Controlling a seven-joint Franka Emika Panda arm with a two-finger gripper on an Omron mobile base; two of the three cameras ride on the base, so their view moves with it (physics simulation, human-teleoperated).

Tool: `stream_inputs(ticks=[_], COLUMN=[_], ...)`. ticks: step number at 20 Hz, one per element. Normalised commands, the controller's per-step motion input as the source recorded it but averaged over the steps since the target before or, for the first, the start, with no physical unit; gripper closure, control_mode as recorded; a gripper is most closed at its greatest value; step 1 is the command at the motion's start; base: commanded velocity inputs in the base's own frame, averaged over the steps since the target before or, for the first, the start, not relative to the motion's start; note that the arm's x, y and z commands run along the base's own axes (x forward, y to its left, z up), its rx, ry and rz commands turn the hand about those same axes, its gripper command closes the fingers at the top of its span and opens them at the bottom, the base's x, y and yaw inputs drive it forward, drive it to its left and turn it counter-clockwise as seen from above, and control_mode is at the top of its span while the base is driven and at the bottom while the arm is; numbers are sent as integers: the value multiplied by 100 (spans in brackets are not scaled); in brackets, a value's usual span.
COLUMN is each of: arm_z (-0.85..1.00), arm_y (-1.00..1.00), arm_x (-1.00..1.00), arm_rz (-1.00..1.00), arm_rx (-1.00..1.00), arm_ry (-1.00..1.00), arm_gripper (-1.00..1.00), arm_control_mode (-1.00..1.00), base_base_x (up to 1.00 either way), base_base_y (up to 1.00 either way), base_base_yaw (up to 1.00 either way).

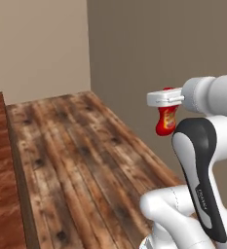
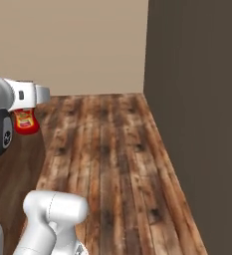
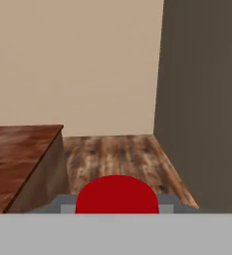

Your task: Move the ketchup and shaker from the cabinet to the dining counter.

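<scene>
Left base view: I have the pincer (image 1: 166, 104) clamped on the ketchup (image 1: 166, 121), carried above the floor; next I must bring it over the dining counter (image 3: 18, 149) and lower it.

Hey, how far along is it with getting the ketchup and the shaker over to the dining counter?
Done: the ketchup is out of the cabinet. In hand: the gripper is shut on the ketchup, holding it above the wooden floor, with the dining counter nearby to one side. Left: set the bottle on that counter, then move the shaker the same way.
</scene>
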Motion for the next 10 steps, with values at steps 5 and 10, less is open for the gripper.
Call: stream_inputs(ticks=[5,10], arm_z=[0,0], arm_y=[0,0], arm_x=[0,0], arm_rz=[0,0], arm_rx=[0,0], arm_ry=[0,0], arm_gripper=[100,100], arm_control_mode=[100,100], base_base_x=[87,88], base_base_y=[-3,-10], base_base_yaw=[27,21])
